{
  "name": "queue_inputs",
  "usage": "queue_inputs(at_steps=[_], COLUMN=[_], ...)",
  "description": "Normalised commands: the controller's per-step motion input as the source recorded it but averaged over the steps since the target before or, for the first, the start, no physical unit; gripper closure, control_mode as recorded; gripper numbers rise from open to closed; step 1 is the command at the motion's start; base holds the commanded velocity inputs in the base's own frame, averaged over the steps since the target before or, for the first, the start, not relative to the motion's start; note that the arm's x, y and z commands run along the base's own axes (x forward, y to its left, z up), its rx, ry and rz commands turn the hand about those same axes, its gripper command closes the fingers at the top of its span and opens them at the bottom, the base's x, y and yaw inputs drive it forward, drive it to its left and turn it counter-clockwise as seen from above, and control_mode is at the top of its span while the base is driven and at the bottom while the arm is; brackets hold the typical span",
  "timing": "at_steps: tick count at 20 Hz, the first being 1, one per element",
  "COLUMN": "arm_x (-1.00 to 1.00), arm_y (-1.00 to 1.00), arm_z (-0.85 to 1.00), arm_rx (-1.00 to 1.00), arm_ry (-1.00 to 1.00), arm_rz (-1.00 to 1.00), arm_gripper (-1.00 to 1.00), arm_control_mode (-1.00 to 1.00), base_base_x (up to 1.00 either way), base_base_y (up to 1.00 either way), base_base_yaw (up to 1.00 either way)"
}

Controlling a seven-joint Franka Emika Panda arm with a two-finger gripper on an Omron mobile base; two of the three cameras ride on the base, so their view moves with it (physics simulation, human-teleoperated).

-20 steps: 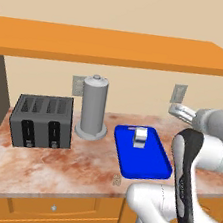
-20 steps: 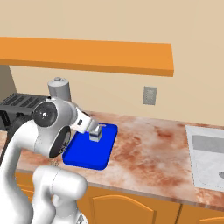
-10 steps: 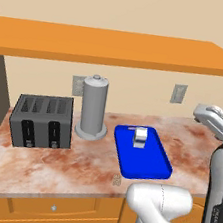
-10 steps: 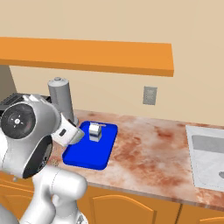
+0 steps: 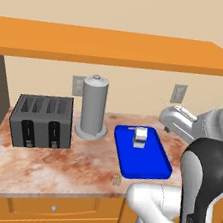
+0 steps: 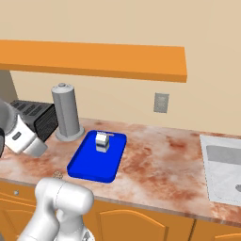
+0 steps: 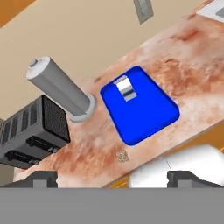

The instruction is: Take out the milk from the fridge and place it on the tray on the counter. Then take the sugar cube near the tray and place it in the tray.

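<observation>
Fingers (image 7: pixel 46 178) of the gripper (image 7: pixel 111 178) stand wide apart at the bottom of the hand view, holding nothing. Milk (image 5: pixel 140 136) sits at the far end of the tray (image 5: pixel 148 167), mid-frame; what seems the sugar cube (image 7: pixel 122 155) lies on the counter (image 5: pixel 49 167) just below it.

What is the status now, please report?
Gripper open, empty, high over the counter. Milk stands on the tray. Sugar cube on counter off the tray's front left corner, not yet picked. Nothing blocks it.
</observation>
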Motion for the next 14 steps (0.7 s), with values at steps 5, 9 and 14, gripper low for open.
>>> queue_inputs(at_steps=[5, 9, 14], arm_x=[-0.14, -0.08, 0.00], arm_y=[0.73, 0.41, 0.37], arm_z=[-0.04, -0.18, -0.38], arm_rx=[0.00, 0.00, -0.03], arm_ry=[0.23, 0.15, 0.17], arm_rz=[0.00, 0.08, 0.08], arm_gripper=[-1.00, -1.00, -1.00], arm_control_mode=[-1.00, -1.00, -1.00], base_base_x=[0.00, 0.00, 0.00], base_base_y=[0.00, 0.00, 0.00], base_base_yaw=[0.00, 0.00, 0.00])
